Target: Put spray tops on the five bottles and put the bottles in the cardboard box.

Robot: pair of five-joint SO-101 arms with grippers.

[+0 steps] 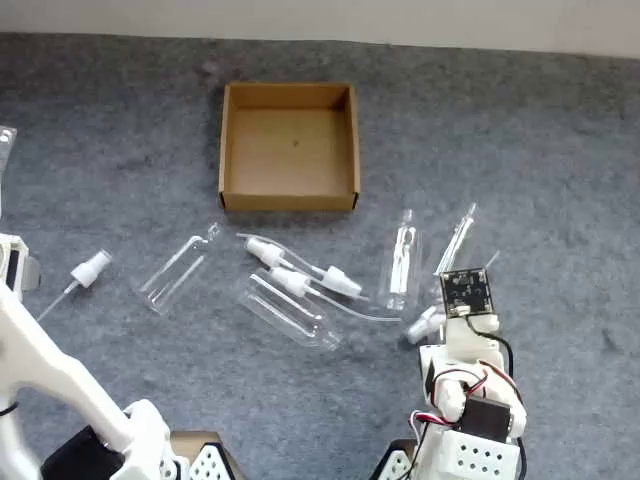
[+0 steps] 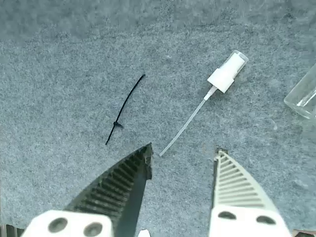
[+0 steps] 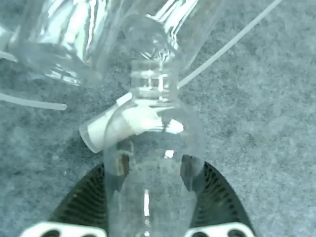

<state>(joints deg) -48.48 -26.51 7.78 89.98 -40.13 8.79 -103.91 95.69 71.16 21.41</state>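
Right claw (image 3: 150, 170) is clamped on a clear bottle (image 3: 150, 163), one finger on each side of the body, the open threaded neck pointing away from the wrist. The bottle is see-through plastic and uncapped. Just behind that neck lies a white spray top (image 3: 113, 126), tilted across it. I cannot tell whether the two touch.

Seen from above, that spray top (image 1: 425, 325) sits beside the right arm, toward the near edge of the grey felt worktop (image 1: 560, 150). More clear bottles (image 1: 290, 312) and a cluster of spray tops (image 1: 300, 270) with thin dip tubes are strewn across the middle.

The cardboard box (image 1: 290, 150) stands open and square close to the far edge, about midway along it, well apart from the right claw, with the scattered bottles lying between.

Left claw (image 2: 183, 150) hangs partly open over the felt near the left edge, gripping nothing. A lone spray top (image 2: 227, 74) lies just beyond its tips, its dip tube running back toward the gap. A black cable tie (image 2: 126, 108) lies beside it.

There is bare felt right of the box and along the right edge.
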